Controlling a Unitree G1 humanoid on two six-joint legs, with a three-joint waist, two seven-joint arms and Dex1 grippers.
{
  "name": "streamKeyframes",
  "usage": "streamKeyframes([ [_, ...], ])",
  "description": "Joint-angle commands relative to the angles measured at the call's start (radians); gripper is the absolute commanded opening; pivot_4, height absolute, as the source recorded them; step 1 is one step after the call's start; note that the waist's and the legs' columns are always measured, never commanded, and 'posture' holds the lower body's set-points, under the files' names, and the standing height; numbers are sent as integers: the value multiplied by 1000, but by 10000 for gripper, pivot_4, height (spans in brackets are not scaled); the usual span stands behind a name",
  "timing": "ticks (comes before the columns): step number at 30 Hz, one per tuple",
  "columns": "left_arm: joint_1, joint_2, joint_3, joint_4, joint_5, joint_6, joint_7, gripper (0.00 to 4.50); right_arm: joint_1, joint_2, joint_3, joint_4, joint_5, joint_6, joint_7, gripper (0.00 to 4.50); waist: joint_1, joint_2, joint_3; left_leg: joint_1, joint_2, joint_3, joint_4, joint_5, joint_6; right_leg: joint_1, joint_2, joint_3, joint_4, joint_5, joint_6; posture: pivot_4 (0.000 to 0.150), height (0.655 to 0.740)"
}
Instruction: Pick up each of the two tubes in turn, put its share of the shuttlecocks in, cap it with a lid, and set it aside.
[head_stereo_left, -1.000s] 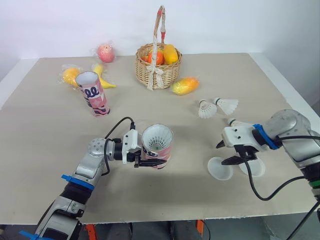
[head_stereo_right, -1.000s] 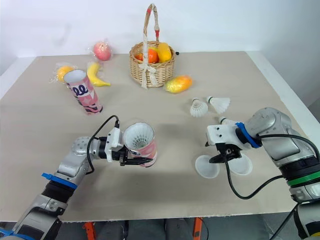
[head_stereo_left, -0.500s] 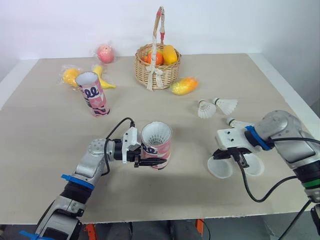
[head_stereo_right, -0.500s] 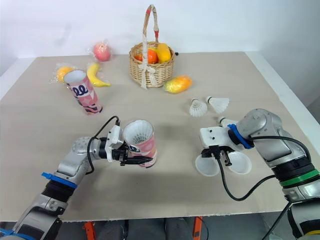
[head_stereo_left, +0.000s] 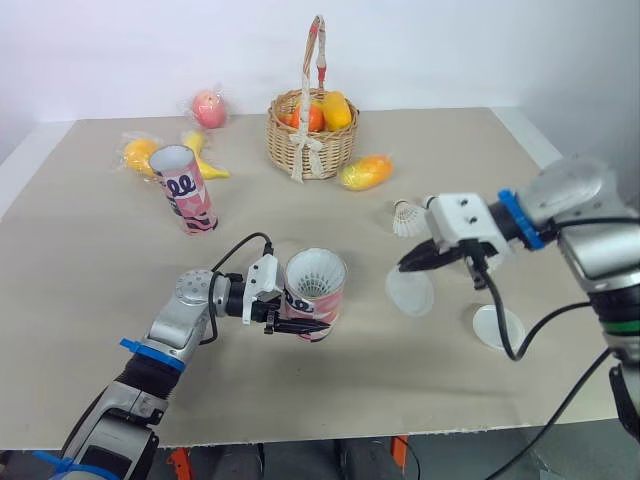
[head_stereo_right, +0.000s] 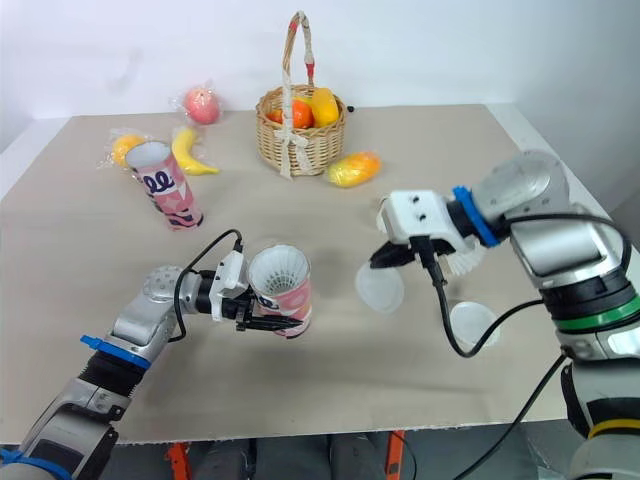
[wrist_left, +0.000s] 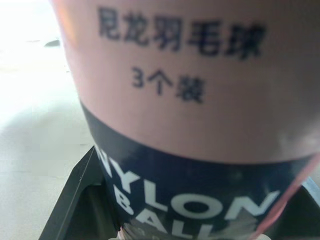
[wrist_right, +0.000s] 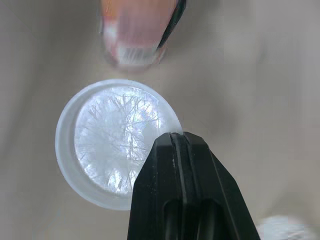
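Left eye view, nearest stuff first: the left gripper (head_stereo_left: 303, 320) was clamped round the lower part of a pink tube (head_stereo_left: 318, 295). The tube stood roughly upright near the front middle of the table (head_stereo_left: 400, 380), with white shuttlecock feathers showing in its open mouth. Couldn't tell if its base actually touched the table. Left wrist view had that tube's label up close, its dark band sitting between the fingers.

Off to the right, a spare lid (head_stereo_left: 498, 326) lay flat on the table. A bit further back, the right gripper (head_stereo_left: 405, 267) had its fingers pinched shut on the rim of a clear lid (head_stereo_left: 411, 293), which hung tilted between the held tube and the spare lid. Just past that gripper lay 2 shuttlecocks, one mostly hidden behind it.

Further back on the left, the 2nd tube (head_stereo_left: 187, 188) stood open and uncapped. At the far end sat a wicker basket (head_stereo_left: 312, 140) of fruit with a mango (head_stereo_left: 364, 172) beside it.
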Motion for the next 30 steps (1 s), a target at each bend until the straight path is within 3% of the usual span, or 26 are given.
streamKeyframes([
  [1,21,17,-32,71,54,20,-15,26737,-144,39,5,33,68,11,42,231,0,0,0,0,0,0,0,0,1,0,0,0,0,0,0,1500,7400],
  [6,-2,14,-36,97,55,23,-36,26737,-308,134,96,59,150,19,42,231,-1,1,-1,2,1,0,-1,1,1,1,1,-1,0,0,0,1500,7400],
  [11,-21,22,-36,110,53,40,-50,26737,-364,221,176,68,106,-60,42,231,1,1,-1,1,1,0,-1,1,1,1,1,-1,0,0,0,1500,7400],
  [19,-29,45,-35,90,53,85,-70,26737,-391,318,254,129,-38,-224,42,231,-1,1,-1,1,1,-1,-2,1,2,0,2,-1,1,0,0,1500,7400],
  [30,-27,64,-34,58,53,119,-70,26737,-386,357,269,181,-79,-323,42,231,-8,1,-1,1,3,-1,-2,1,2,0,3,-1,1,2,-5,1500,7400],
])
